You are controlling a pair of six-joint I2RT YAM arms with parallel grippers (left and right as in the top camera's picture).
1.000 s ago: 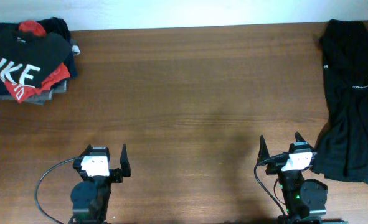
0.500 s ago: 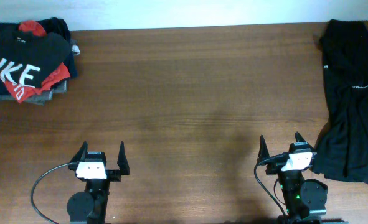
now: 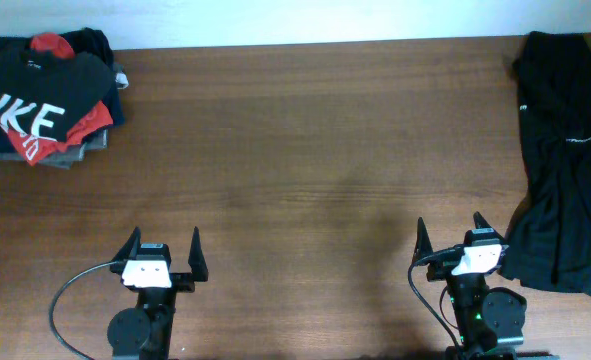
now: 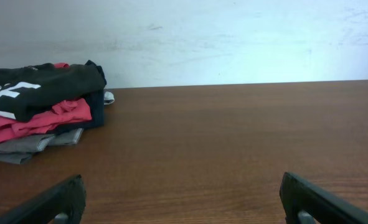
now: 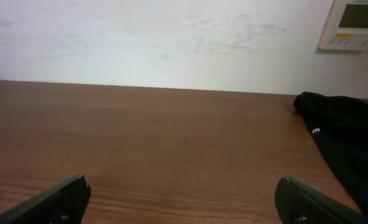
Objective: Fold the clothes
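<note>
While both jaws stand spread near-side, folded stack (image 3: 43,100) far-left corner, black garment (image 3: 565,160) along right edge, table (image 3: 315,150) open between.

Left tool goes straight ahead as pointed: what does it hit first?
Looks free: only bare table ahead of the left tool, as far as the wall. The pile of clothes sits left of that line.
</note>
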